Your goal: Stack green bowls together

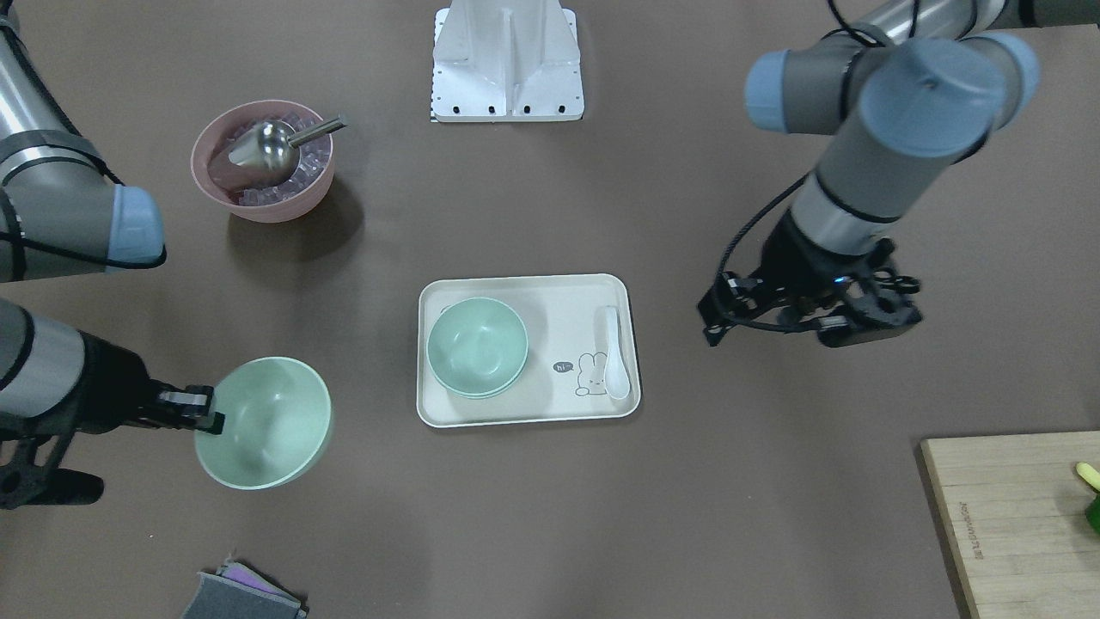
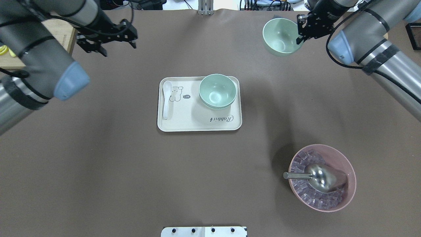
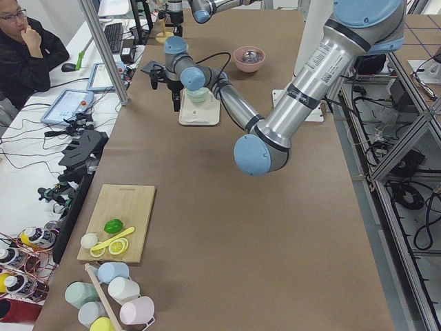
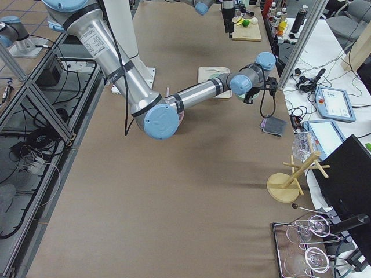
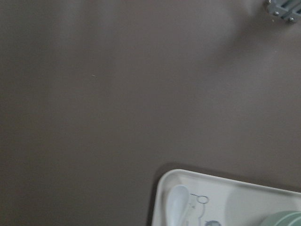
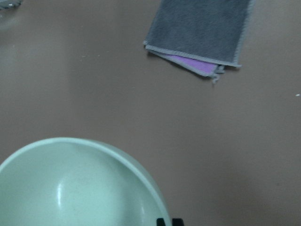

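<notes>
Overhead exterior: brown table (image 2: 98, 164), right fingers (image 2: 302, 27) pinch a green bowl (image 2: 279, 37), left fingers (image 2: 129, 33) spread empty.

Both arms are silver and grey tubes with round joints capped in pale blue. The left arm (image 1: 894, 137) and right arm (image 1: 51, 198) wear dark tape bands. Black cables (image 1: 756, 225) run to the black left gripper (image 1: 799, 322) and right gripper (image 1: 209, 411). The white base (image 1: 507, 60) shows dark screw holes.

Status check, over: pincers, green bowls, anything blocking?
Right pincer shut on rim of one green bowl, away from the tray. Left pincer open, empty. Two more bowls nested on tray. Nothing between them.
</notes>
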You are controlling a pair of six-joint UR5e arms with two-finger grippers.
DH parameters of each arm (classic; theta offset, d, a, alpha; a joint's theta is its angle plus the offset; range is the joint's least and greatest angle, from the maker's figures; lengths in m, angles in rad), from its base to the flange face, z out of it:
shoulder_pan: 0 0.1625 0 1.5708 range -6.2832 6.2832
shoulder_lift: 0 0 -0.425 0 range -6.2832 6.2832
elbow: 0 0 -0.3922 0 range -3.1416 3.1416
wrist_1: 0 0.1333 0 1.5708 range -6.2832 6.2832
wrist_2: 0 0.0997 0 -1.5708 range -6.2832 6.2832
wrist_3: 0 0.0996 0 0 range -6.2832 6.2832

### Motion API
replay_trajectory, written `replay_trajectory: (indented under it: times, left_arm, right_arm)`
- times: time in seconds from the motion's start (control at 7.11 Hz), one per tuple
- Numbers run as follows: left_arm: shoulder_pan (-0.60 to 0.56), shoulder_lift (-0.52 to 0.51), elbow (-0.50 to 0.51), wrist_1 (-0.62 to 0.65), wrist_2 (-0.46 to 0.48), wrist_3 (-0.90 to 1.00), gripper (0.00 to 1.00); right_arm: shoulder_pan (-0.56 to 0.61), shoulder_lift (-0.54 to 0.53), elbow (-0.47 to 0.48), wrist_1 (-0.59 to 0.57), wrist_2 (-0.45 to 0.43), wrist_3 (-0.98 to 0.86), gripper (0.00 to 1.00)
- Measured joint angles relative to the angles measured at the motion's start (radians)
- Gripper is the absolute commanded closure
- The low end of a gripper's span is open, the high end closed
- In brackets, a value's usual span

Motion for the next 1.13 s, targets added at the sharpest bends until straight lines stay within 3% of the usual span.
replay_trajectory:
  times: [0.42,1.13]
  left_arm:
    - [-0.154,0.118,-0.039,0.020,-0.099,0.205,0.02]
    - [-0.169,0.118,-0.008,0.020,-0.107,0.223,0.02]
  right_arm:
    - [-0.168,0.108,0.015,0.000,-0.074,0.150,1.00]
    - [-0.289,0.105,0.026,-0.023,-0.145,0.172,1.00]
